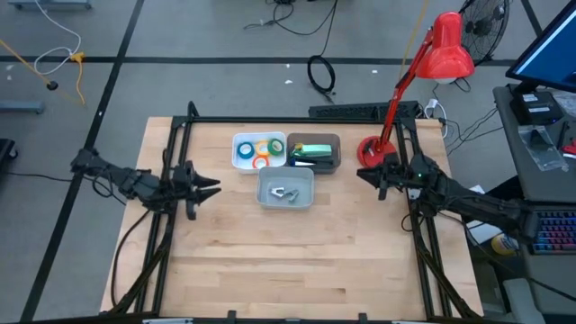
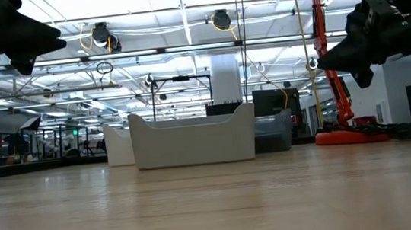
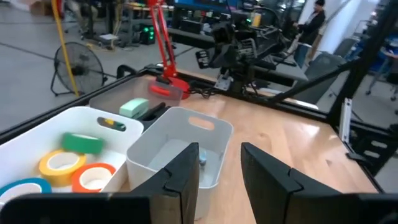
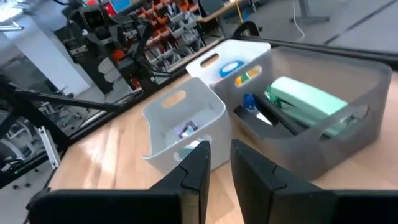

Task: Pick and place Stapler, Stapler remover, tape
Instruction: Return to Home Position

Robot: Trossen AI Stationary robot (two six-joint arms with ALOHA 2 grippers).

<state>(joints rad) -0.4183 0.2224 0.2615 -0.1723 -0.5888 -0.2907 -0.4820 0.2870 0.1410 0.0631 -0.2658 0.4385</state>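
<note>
Three bins stand at the table's far middle. The white bin [image 1: 244,157] holds the tape rolls [image 1: 261,149]: green [image 3: 83,143], yellow [image 3: 61,165], orange-red [image 3: 93,177] and blue [image 3: 25,186]. A green stapler [image 4: 305,99] lies in the dark grey bin [image 1: 334,164]. A small metal stapler remover [image 4: 186,129] lies in the light grey bin [image 1: 270,176]. My left gripper [image 1: 211,187] hovers open to the left of the bins. My right gripper [image 1: 364,175] hovers open to their right. Both are raised above the table.
A red desk lamp [image 1: 445,49] stands with its base [image 1: 371,149] at the table's far right, just beyond my right gripper. A black frame [image 1: 297,119] runs along the far edge and both sides. Bare wood [image 1: 288,261] fills the near half.
</note>
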